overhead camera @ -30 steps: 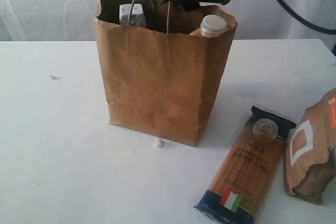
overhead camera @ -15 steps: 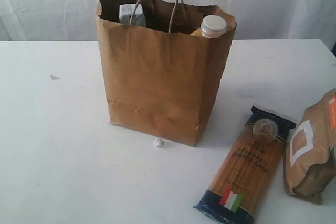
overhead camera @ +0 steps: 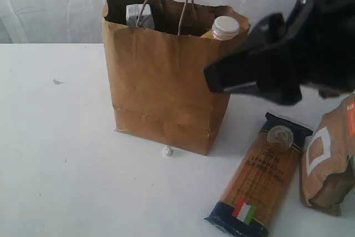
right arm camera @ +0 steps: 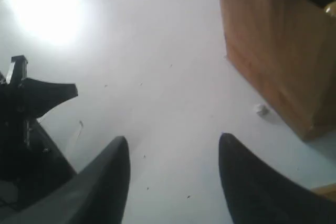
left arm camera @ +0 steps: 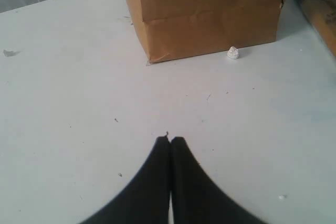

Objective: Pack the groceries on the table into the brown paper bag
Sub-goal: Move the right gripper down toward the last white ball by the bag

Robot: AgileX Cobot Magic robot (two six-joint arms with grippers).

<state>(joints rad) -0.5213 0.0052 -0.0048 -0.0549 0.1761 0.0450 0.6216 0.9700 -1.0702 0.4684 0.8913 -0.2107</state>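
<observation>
The brown paper bag (overhead camera: 166, 92) stands upright on the white table (overhead camera: 66, 154). A white-capped bottle (overhead camera: 226, 26) and a small white-blue carton (overhead camera: 138, 15) poke out of its top. To its right lie the dark-blue spaghetti pack (overhead camera: 260, 176) and, beside that, the brown pouch (overhead camera: 327, 159). My right gripper (overhead camera: 222, 79), blurred, hangs above the spaghetti pack by the bag's right side. In its wrist view it (right arm camera: 173, 145) is open and holds nothing. My left gripper (left arm camera: 170, 140) is shut and empty, low over bare table short of the bag (left arm camera: 205, 14).
A tiny white pebble-like bit (overhead camera: 167, 150) lies at the bag's front foot, with a small speck (overhead camera: 57, 81) far left. A white curtain hangs behind the table. The left arm (right arm camera: 26, 129) shows in the right wrist view.
The right arm rose from above the bag's mouth, moved right, then came down to the right of the bag over the spaghetti pack. The left arm has not moved.
</observation>
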